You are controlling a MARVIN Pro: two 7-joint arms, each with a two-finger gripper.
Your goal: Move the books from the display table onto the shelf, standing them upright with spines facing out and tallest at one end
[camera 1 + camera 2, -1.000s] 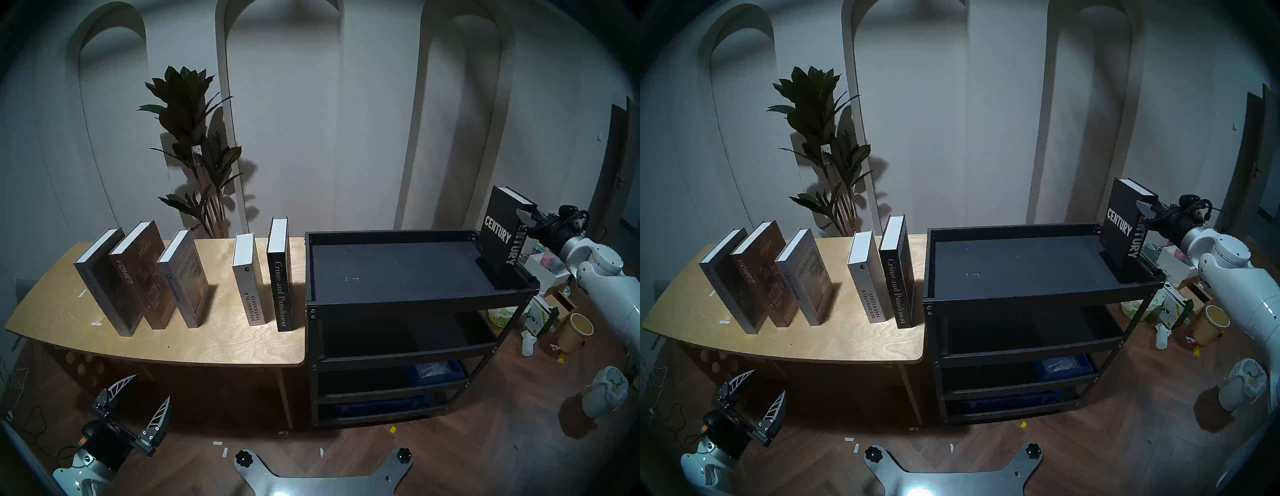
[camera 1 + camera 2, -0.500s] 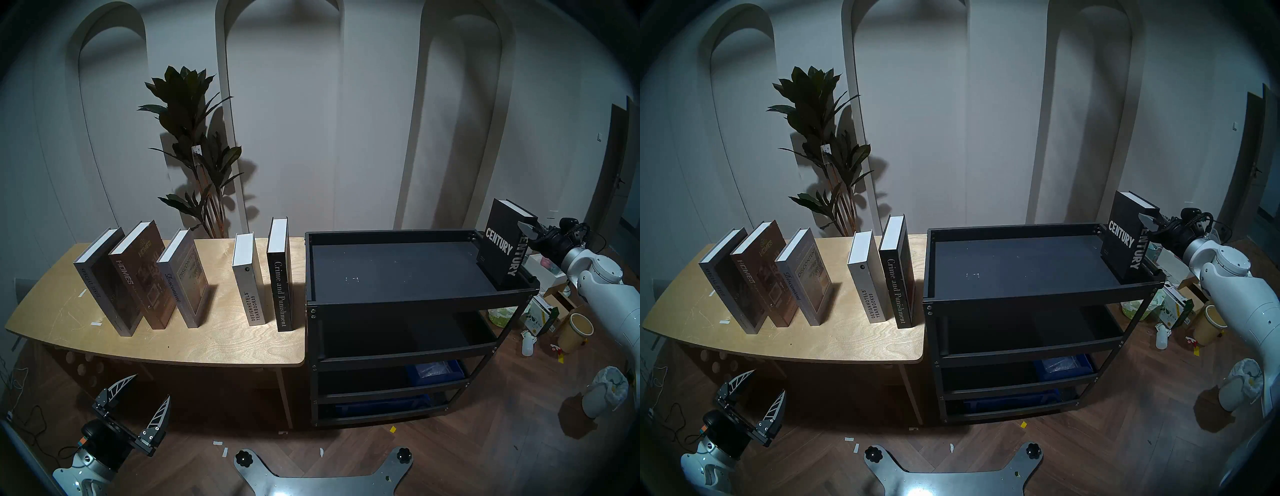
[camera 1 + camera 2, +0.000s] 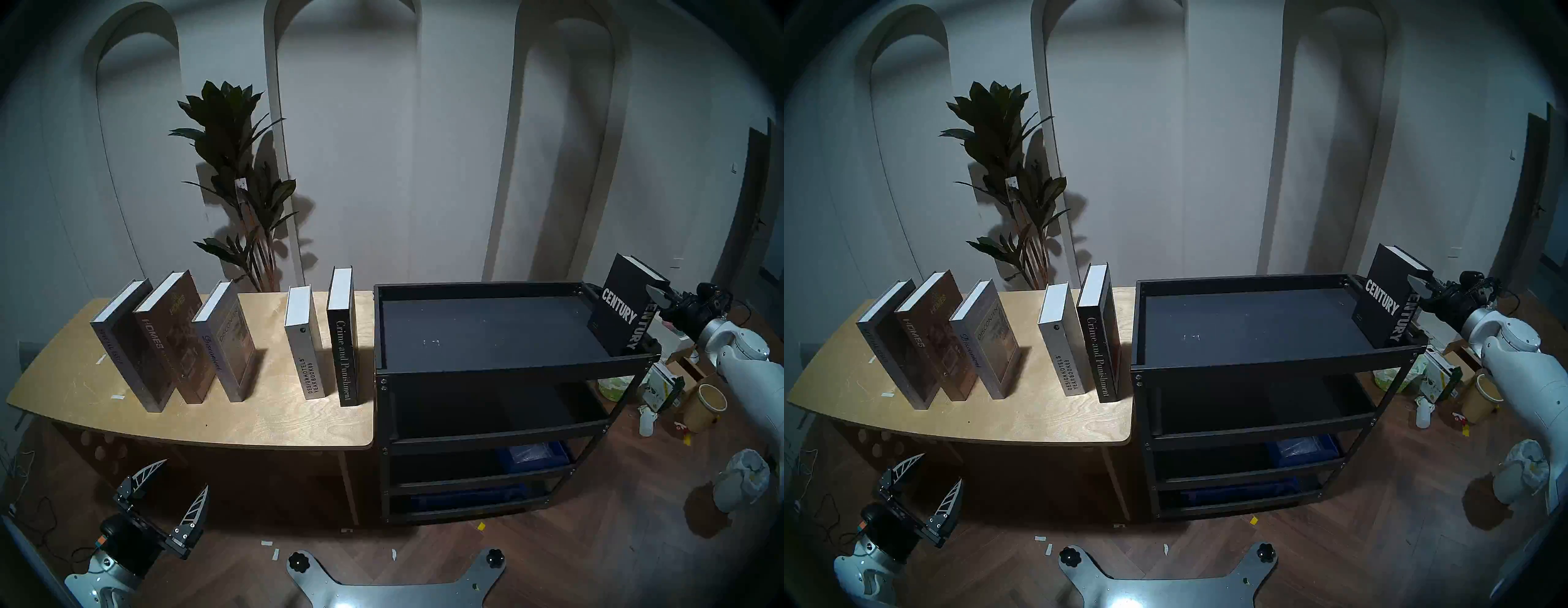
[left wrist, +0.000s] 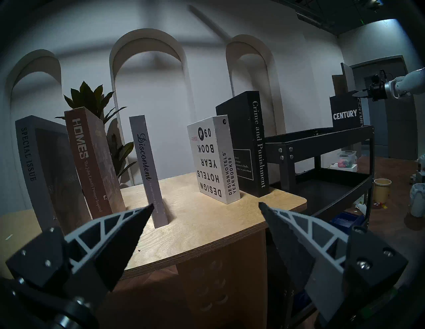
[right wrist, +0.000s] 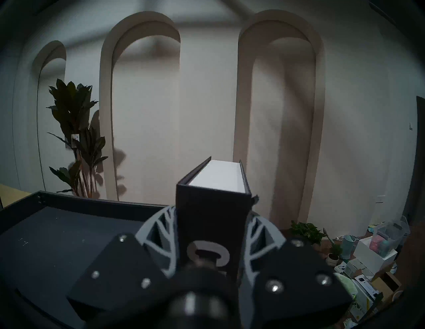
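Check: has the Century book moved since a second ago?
Yes. The Century book has sunk and shifted right against the shelf rim's far right corner.

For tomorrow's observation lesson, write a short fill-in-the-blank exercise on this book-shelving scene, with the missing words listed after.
1. The right gripper is shut on the black book titled ____.
2. ____ books stand on the plywood table.
3. The left gripper, holding nothing, is ____.
4. The book nearest the black shelf is ____.

Missing words: Century; Five; open; Crime and Punishment

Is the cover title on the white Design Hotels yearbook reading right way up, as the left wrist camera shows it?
No, the white Design Hotels yearbook stands inverted, its cover lettering upside down.
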